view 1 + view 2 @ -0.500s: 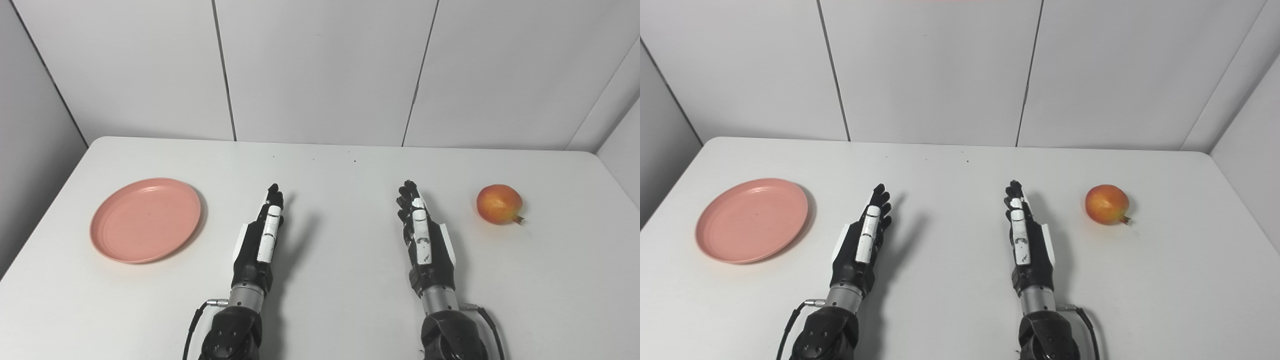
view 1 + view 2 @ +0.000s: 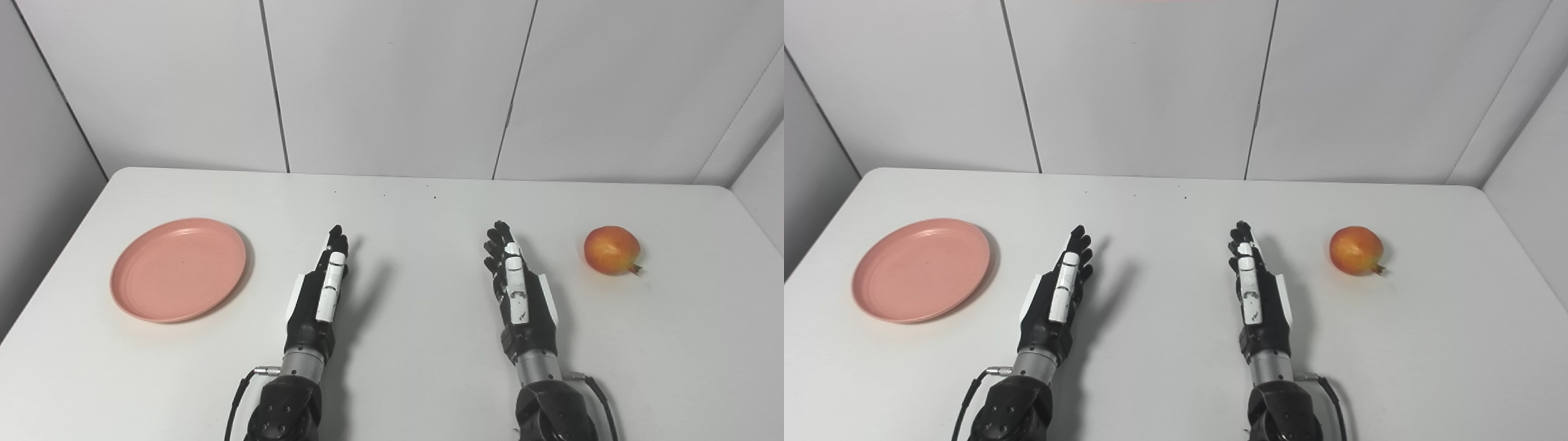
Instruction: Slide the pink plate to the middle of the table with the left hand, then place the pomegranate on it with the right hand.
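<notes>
Both robot hands, left robot hand (image 2: 318, 294) and right robot hand (image 2: 520, 294), lay empty with fingers extended on the white table (image 2: 416, 380), the round pink plastic plate (image 2: 179, 268) far left and the red-yellow pomegranate (image 2: 611, 250) far right, which could roll if nudged.

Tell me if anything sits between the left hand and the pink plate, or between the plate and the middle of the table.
Nothing visible does. Bare table lies between the left hand and the pink plate. The only thing near the plate's path to the middle is that hand itself.
</notes>
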Action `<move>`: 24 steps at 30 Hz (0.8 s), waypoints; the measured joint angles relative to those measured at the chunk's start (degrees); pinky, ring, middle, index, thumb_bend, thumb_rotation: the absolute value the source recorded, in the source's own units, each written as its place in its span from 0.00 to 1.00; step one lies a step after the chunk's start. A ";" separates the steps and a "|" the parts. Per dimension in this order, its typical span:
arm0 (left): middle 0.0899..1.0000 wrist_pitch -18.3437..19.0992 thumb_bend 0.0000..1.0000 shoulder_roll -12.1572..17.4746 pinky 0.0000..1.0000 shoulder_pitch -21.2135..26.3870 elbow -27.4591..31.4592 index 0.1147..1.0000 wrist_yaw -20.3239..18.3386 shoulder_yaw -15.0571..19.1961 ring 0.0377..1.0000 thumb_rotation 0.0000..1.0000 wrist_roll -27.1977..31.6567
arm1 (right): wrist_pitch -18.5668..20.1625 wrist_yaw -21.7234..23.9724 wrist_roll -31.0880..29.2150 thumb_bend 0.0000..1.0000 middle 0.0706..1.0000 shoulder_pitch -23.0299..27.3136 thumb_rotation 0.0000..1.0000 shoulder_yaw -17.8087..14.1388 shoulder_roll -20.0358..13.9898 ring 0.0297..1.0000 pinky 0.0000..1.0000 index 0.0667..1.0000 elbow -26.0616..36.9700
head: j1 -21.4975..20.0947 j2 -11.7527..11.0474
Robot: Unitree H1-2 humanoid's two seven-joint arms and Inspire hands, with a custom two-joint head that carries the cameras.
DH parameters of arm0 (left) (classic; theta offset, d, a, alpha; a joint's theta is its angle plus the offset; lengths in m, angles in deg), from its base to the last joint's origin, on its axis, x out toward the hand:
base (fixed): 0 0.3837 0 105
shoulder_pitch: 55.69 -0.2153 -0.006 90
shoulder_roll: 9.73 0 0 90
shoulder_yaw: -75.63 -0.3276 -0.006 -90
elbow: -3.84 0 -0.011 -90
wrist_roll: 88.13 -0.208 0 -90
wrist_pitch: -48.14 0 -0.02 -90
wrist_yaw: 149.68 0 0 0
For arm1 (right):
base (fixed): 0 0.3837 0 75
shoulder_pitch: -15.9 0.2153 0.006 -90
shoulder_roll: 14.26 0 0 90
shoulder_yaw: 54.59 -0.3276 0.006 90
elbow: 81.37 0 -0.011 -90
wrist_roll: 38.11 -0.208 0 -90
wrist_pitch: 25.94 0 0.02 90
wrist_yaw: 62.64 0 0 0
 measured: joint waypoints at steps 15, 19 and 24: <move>1.00 -0.02 0.52 0.00 1.00 0.00 -0.03 1.00 0.00 -0.06 1.00 1.00 0.02 | 0.00 0.00 0.09 0.54 0.94 0.01 1.00 -0.02 -0.06 0.95 0.97 0.93 -0.04 | 0.17 -0.27; 1.00 -0.17 0.52 0.00 1.00 -0.01 -0.11 1.00 -0.01 -0.06 1.00 1.00 0.04 | 0.00 0.00 0.06 0.55 0.94 0.01 1.00 -0.05 -0.06 0.95 0.97 0.93 -0.04 | 0.88 -0.44; 1.00 -0.47 0.51 0.00 1.00 -0.05 -0.23 1.00 0.00 -0.18 1.00 1.00 0.01 | 0.00 0.00 -0.02 0.56 0.94 0.01 1.00 -0.05 -0.21 0.95 0.98 0.94 -0.05 | 3.59 -0.79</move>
